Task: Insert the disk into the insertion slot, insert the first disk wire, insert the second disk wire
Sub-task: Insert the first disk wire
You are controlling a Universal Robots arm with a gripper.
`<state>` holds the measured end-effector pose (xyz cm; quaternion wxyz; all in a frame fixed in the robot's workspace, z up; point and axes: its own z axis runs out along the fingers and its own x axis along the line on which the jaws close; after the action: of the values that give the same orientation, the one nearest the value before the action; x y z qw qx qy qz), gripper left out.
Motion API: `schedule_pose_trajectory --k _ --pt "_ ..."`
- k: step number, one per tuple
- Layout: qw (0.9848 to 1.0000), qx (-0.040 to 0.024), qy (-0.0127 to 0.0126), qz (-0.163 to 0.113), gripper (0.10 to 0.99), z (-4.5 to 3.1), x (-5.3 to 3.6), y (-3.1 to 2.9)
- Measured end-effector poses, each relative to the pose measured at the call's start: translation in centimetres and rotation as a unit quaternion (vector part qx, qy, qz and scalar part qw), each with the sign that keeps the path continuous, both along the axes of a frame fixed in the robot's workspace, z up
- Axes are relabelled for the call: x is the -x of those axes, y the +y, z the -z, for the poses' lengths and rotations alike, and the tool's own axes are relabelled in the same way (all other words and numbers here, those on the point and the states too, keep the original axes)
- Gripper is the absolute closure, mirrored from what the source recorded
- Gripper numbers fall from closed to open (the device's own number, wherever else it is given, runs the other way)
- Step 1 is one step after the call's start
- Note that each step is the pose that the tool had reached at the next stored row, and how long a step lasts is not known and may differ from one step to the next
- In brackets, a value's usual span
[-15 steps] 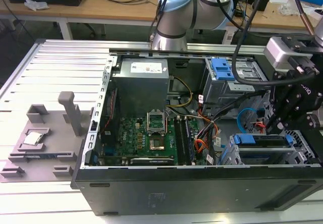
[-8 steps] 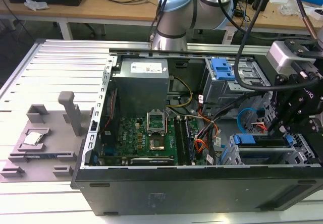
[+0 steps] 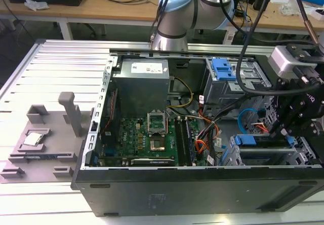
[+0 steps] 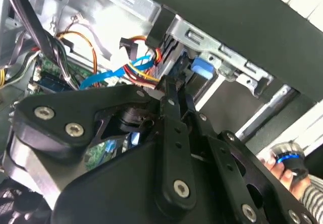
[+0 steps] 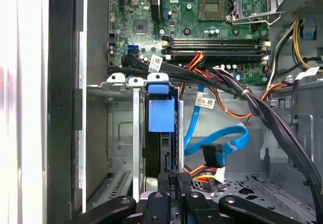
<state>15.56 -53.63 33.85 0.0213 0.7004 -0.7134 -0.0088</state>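
Observation:
The disk (image 5: 161,114), edged by its blue carrier, sits inside the insertion slot (image 5: 121,133), the silver cage at the case's front corner (image 3: 268,156). My gripper (image 5: 175,176) is at the disk's connector end, fingers close together on the black plug of the first disk wire (image 5: 204,174), whose red, orange and yellow strands trail off beside them. In the second wrist view the gripper (image 4: 170,85) touches the same bundle (image 4: 146,68). The second disk wire (image 5: 227,138), light blue, loops free beside the disk, its plug hanging loose. In the exterior view my gripper (image 3: 283,128) hangs over the disk (image 3: 263,141).
A thick black cable bundle (image 5: 252,103) crosses just past the disk. The motherboard (image 3: 147,139) and power supply (image 3: 142,83) fill the case. A second cage with a blue latch (image 3: 223,69) stands behind. A grey fixture (image 3: 45,139) lies outside. A hand (image 4: 280,166) is by the case wall.

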Motion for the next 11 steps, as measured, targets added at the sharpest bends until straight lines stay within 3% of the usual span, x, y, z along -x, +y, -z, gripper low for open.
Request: schedule_pose_trajectory --k 11 --pt "1.0000 0.0003 -0.0001 0.000 0.906 0.48 0.02 -0.15"
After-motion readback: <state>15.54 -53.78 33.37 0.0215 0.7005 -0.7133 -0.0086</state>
